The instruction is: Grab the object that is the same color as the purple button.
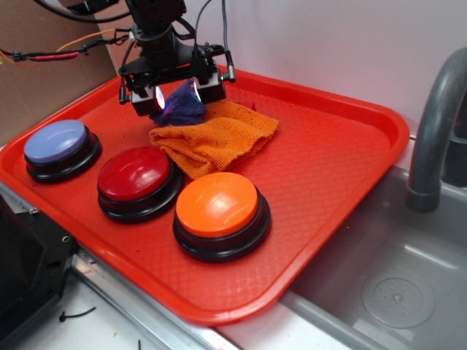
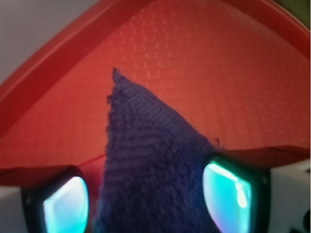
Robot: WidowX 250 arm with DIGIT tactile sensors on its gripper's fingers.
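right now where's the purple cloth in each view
Exterior: purple cloth top left of centre, between the gripper fingers, beside the orange cloth.
Wrist: purple cloth fills lower centre, between the glowing pads.
Shared landmark: red tray.

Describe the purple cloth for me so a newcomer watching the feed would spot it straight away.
Start at the red plastic tray and go to its back left area, behind the three dome buttons. There the small dark purple knitted cloth sits between the end effector fingers, beside the larger orange knitted cloth. It is darker, smaller and ragged-edged.
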